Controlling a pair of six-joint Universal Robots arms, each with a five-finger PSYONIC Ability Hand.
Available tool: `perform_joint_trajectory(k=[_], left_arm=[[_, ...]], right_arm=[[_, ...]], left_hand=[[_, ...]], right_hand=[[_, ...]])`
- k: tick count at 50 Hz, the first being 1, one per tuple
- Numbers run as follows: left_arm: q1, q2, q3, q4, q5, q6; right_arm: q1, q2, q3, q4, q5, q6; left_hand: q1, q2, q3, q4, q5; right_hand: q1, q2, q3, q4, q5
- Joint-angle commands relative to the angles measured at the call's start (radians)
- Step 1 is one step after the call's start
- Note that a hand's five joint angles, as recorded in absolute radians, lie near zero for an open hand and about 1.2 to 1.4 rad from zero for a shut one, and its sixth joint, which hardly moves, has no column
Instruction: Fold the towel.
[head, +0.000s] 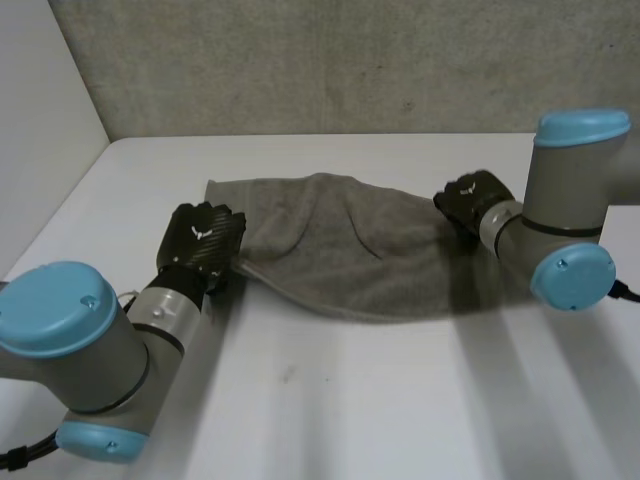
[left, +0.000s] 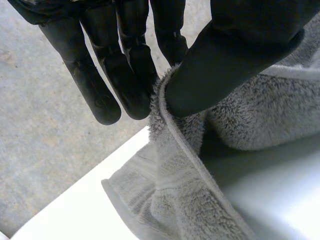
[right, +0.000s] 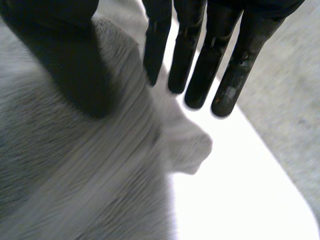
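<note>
Towel (head: 340, 250): grey terry, strung across the middle of the white tabletop (head: 400, 400) between the two hands, bunched and creased along its length.
Near edge: sags in a shallow curve toward the robot and casts a shadow on the tabletop.
Far edge: humps up in the middle; a flap pokes out at the far left end.
Left hand (head: 203, 240): at the towel's left end. In its wrist view the left hand (left: 125, 60) pinches the hemmed edge of the towel (left: 190, 200) between the thumb and straight fingers, and the hem runs down from the pinch toward the tabletop (left: 280, 190).
Right hand (head: 470, 198): at the towel's right end. In its wrist view the right hand (right: 200, 50) has its thumb on the towel (right: 75, 175), apart from the nearly straight fingers; a loose corner juts out past the fingertips over the tabletop (right: 240, 190).
Open room: wide bare tabletop on the near side, between the arms; a narrower bare strip between the far edge and the wall (head: 300, 60).
</note>
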Motion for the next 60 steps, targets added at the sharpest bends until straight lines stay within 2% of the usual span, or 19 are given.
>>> perform_joint_trajectory(k=[1,6,11,14,19,22,24,30,37,45,48,50,51,52,53,54,55,57,60], left_arm=[[-0.002,0.076,-0.019,-0.01,0.0,-0.002],[-0.029,0.135,-0.02,-0.022,-0.003,-0.005],[-0.072,0.182,-0.016,-0.047,-0.003,-0.008],[-0.106,0.239,-0.002,-0.085,-0.004,-0.008],[-0.144,0.3,0.029,-0.128,-0.006,-0.008],[-0.161,0.308,0.053,-0.151,-0.007,-0.008],[-0.169,0.308,0.066,-0.162,-0.009,-0.006],[-0.178,0.31,0.115,-0.202,-0.012,-0.005],[-0.18,0.322,0.138,-0.216,-0.012,-0.008],[-0.178,0.333,0.15,-0.22,-0.015,-0.009],[-0.177,0.345,0.152,-0.22,-0.017,-0.009],[-0.177,0.354,0.152,-0.22,-0.017,-0.009],[-0.172,0.363,0.152,-0.22,-0.017,-0.011],[-0.169,0.369,0.15,-0.22,-0.017,-0.011],[-0.169,0.369,0.15,-0.22,-0.017,-0.011],[-0.168,0.369,0.147,-0.22,-0.017,-0.011],[-0.165,0.369,0.141,-0.22,-0.017,-0.011],[-0.16,0.368,0.132,-0.22,-0.015,-0.009],[-0.146,0.357,0.106,-0.222,-0.015,-0.008]], right_arm=[[-0.055,0.0,0.002,0.011,0.033,-0.011],[-0.098,-0.076,0.028,0.014,0.045,0.029],[-0.121,-0.239,0.2,0.004,0.024,0.12],[-0.117,-0.277,0.255,-0.001,0.014,0.146],[-0.113,-0.415,0.482,-0.058,-0.064,0.288],[-0.113,-0.465,0.539,-0.072,-0.088,0.341],[-0.112,-0.535,0.632,-0.093,-0.148,0.432],[-0.095,-0.613,0.764,-0.108,-0.263,0.545],[-0.032,-0.584,0.815,-0.205,-0.275,0.585],[-0.005,-0.445,0.814,-0.254,-0.272,0.586],[-0.006,-0.397,0.809,-0.319,-0.262,0.585],[-0.015,-0.371,0.802,-0.406,-0.219,0.58],[-0.015,-0.371,0.802,-0.406,-0.219,0.58],[-0.017,-0.366,0.797,-0.45,-0.178,0.569],[-0.017,-0.366,0.797,-0.45,-0.177,0.569],[-0.018,-0.369,0.792,-0.487,-0.129,0.563],[-0.018,-0.383,0.785,-0.51,-0.084,0.557],[-0.021,-0.392,0.774,-0.512,-0.058,0.542],[-0.023,-0.455,0.763,-0.494,-0.051,0.459]], left_hand=[[0.207,0.178,0.179,0.179,0.184],[0.207,0.178,0.179,0.179,0.184],[0.207,0.178,0.179,0.179,0.184],[0.207,0.178,0.179,0.179,0.184],[0.207,0.178,0.179,0.179,0.184],[0.207,0.178,0.179,0.179,0.184],[0.207,0.178,0.179,0.179,0.184],[0.207,0.178,0.179,0.179,0.184],[0.207,0.178,0.179,0.179,0.184],[0.207,0.178,0.179,0.179,0.184],[0.207,0.178,0.179,0.179,0.184],[0.207,0.178,0.179,0.179,0.184],[0.207,0.178,0.179,0.179,0.184],[0.207,0.178,0.179,0.179,0.184],[0.207,0.178,0.179,0.179,0.184],[0.207,0.178,0.179,0.179,0.184],[0.207,0.178,0.179,0.179,0.184],[0.207,0.178,0.179,0.179,0.184],[0.207,0.178,0.179,0.179,0.184]], right_hand=[[-0.393,-0.504,-0.532,-0.535,-0.544],[-0.393,-0.504,-0.532,-0.535,-0.544],[-0.393,-0.504,-0.532,-0.535,-0.544],[-0.393,-0.504,-0.532,-0.535,-0.544],[-0.393,-0.504,-0.532,-0.535,-0.544],[-0.393,-0.504,-0.532,-0.535,-0.544],[-0.393,-0.504,-0.532,-0.535,-0.544],[-0.393,-0.504,-0.532,-0.535,-0.544],[-0.393,-0.504,-0.532,-0.535,-0.544],[-0.341,-0.453,-0.481,-0.483,-0.493],[-0.183,-0.294,-0.322,-0.325,-0.334],[0.171,0.059,0.031,0.028,0.019],[0.173,0.061,0.033,0.03,0.021],[0.486,0.375,0.347,0.344,0.335],[0.49,0.378,0.35,0.347,0.338],[0.826,0.714,0.686,0.684,0.674],[0.829,0.717,0.689,0.687,0.677],[0.829,0.717,0.689,0.687,0.677],[0.829,0.717,0.689,0.687,0.677]])
